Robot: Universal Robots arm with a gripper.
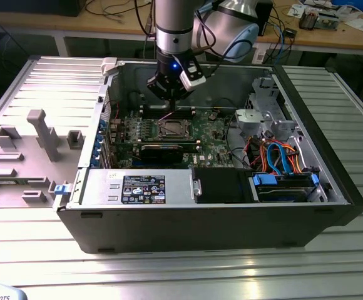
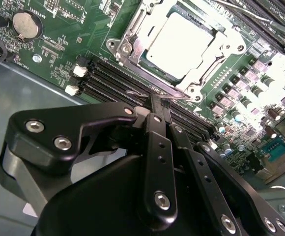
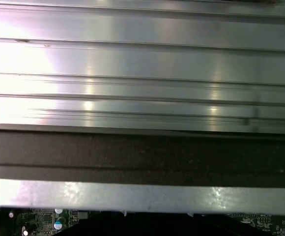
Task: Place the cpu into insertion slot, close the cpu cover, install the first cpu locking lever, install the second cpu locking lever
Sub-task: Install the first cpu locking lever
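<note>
The gripper is hovering at the socket's 6 o'clock edge, fingers pinched together, holding nothing. The cpu is sitting in the slot under the closed cover. My judgement: levers want slow, square pressing.

The cpu has a pale, smooth metal top with a dull satin sheen. The cover around it is bright silver metal, shiny where light strikes. The board is green, slightly glossy, and its memory slots look like black plastic. The claw is matt black metal with polished silver screw heads. The case is dark grey painted metal, matt outside and paler bare metal inside. The surface is ribbed, brushed aluminium that glares under the light.
</note>
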